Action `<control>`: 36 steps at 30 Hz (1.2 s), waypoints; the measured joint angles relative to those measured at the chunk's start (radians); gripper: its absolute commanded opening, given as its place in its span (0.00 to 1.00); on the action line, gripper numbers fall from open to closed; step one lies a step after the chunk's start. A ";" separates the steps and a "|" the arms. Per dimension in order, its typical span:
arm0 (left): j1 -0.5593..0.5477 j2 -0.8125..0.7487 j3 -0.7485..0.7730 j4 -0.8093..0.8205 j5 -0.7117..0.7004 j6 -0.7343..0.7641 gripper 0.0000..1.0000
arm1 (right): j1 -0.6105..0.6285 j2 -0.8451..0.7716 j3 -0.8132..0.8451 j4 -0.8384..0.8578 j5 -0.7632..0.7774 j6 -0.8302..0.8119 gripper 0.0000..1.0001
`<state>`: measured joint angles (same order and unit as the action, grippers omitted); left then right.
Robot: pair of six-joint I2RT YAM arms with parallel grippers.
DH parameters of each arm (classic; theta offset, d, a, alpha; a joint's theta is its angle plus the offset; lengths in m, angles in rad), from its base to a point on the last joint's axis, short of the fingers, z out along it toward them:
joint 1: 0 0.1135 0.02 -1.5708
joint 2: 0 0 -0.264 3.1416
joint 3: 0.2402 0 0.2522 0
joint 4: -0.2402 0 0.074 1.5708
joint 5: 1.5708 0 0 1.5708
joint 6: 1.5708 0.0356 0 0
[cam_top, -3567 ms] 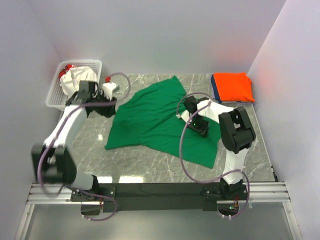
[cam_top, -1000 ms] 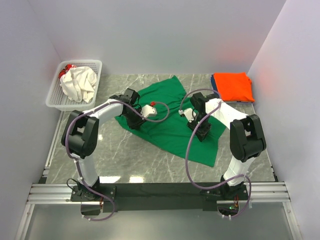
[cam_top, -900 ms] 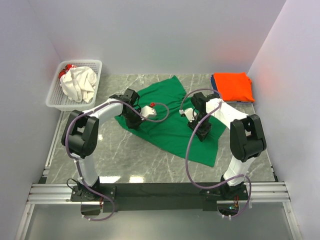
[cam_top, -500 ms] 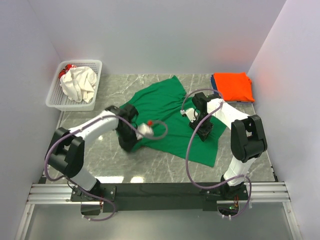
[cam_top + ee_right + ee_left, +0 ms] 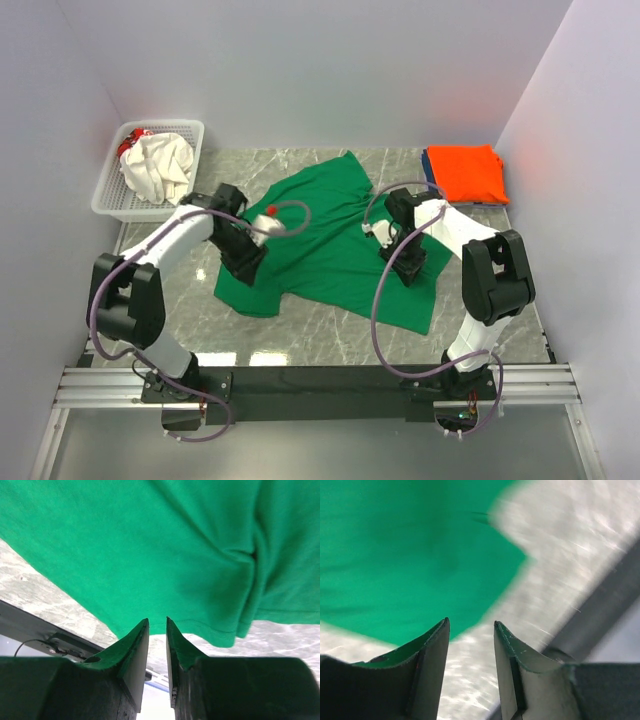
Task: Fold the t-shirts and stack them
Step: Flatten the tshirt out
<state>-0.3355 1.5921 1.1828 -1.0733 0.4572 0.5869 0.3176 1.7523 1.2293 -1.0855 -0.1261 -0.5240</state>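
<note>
Since half a second back the left gripper (image 5: 470, 622) has swung toward the basket (image 5: 166, 125) and let go. The near corner of the green t-shirt (image 5: 320, 250), bunched before, now lies drawn out flat. The right arm hasn't shifted.

Left jaws stand apart with a moderate gap and nothing between them. Through the gap we see the shirt's hem corner and the bare marble table (image 5: 300, 325). That wrist view is motion-blurred.

On the right gripper (image 5: 157, 619) there is only a narrow slit between the fingers, tips down at the green hem on the side away from the basket. We can't tell whether a fold is nipped at the tips.

The green shirt is soft matte knit, one solid colour, spread open on a diagonal to the right of the basket. It's mostly flat, with shallow wrinkles, one deeper crease by the right gripper and a stitched hem. It is not folded.

The basket is a rectangular white plastic lattice, holding a crumpled cream-white t-shirt (image 5: 160, 165). Far right of the basket, beyond the green shirt, an orange t-shirt (image 5: 465, 172) sits folded into a neat rectangle on a blue t-shirt (image 5: 428, 182) — only a blue edge shows. The table is grey, veined and glossy.
</note>
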 measured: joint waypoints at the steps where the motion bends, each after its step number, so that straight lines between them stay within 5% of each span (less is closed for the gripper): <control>1: 0.035 0.000 0.006 0.040 -0.020 -0.011 0.46 | 0.000 0.000 -0.009 0.001 0.000 0.002 0.27; 13: 0.090 0.324 0.240 0.361 -0.188 -0.142 0.41 | -0.033 0.130 -0.058 0.079 0.129 0.005 0.24; 18: 0.094 0.464 0.371 0.440 -0.256 -0.139 0.31 | -0.060 0.140 -0.056 0.082 0.203 -0.016 0.24; 23: 0.111 0.414 0.239 0.496 -0.307 -0.110 0.24 | -0.098 0.189 -0.001 0.065 0.272 -0.045 0.24; 30: 0.144 0.133 -0.134 0.478 -0.308 -0.084 0.16 | -0.111 0.233 0.068 0.072 0.315 -0.086 0.26; 36: 0.138 -0.030 -0.289 0.289 -0.259 -0.085 0.30 | -0.095 0.139 -0.042 0.081 0.260 -0.138 0.29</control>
<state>-0.1970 1.5623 0.8936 -0.7841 0.1986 0.5022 0.2226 1.8915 1.1873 -1.0046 0.1341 -0.6617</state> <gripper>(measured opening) 0.247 0.286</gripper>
